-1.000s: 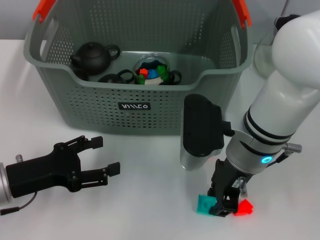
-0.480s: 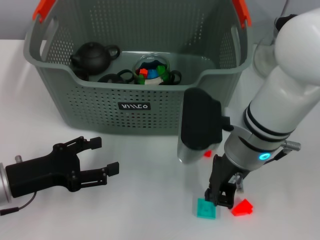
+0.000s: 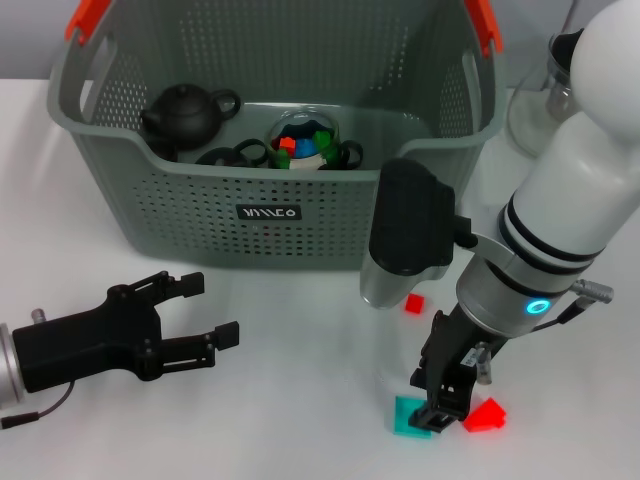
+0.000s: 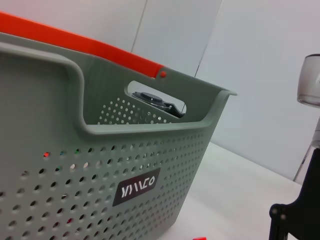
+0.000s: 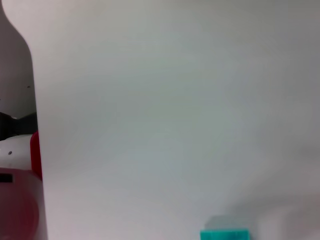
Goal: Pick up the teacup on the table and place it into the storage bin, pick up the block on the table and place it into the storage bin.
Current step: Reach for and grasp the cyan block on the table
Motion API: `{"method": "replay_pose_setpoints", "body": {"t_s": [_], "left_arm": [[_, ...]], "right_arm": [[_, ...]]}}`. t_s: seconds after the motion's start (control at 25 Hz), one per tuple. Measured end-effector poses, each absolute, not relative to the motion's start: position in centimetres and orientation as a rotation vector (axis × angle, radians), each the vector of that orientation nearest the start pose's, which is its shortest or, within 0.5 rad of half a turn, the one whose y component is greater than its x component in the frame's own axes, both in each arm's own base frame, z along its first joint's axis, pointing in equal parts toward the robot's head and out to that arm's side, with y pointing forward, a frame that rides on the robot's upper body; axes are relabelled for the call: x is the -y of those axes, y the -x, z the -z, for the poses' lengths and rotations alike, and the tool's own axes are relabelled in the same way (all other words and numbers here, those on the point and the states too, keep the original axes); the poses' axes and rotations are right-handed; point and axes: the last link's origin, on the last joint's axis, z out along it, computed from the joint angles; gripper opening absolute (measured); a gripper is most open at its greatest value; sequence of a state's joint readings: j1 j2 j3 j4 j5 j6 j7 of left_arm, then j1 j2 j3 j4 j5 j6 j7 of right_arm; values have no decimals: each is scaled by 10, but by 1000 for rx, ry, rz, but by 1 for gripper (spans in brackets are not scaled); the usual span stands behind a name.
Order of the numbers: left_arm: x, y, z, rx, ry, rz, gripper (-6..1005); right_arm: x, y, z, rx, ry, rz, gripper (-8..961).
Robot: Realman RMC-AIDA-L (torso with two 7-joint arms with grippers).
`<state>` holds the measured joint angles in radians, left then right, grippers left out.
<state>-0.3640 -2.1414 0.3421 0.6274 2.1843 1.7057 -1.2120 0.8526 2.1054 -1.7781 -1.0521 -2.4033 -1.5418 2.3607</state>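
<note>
Teal block (image 3: 411,417) under the right gripper (image 3: 441,411).
Light, rigid; pinch flat sides. Right jaws' state unclear; left gripper (image 3: 205,315) parked, jaws released.

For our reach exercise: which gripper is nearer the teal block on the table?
Right. The right gripper hangs just above the teal block, at its edge; the left gripper sits far off across the table.

Bright, even light; soft shadows.
</note>
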Motion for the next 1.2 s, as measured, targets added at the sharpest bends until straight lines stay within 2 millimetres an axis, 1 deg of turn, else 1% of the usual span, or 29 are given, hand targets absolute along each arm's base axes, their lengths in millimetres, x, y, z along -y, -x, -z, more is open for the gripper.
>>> {"method": "replay_pose_setpoints", "body": {"t_s": [0.16, 0.36, 0.6, 1.2], "left_arm": [[-255, 318, 4, 783, 2566, 814, 932], [-255, 318, 4, 782, 2567, 814, 932], [-256, 319, 4, 786, 2561, 806, 932], [-257, 321, 6, 801, 2554, 790, 932]], "right_arm": [[-319, -133, 97, -326, 3053, 904, 382], [-316, -133, 101, -284, 3055, 928, 599], [-315, -131, 105, -260, 3056, 931, 679], [-313, -135, 113, -240, 3031, 939, 674]]}}
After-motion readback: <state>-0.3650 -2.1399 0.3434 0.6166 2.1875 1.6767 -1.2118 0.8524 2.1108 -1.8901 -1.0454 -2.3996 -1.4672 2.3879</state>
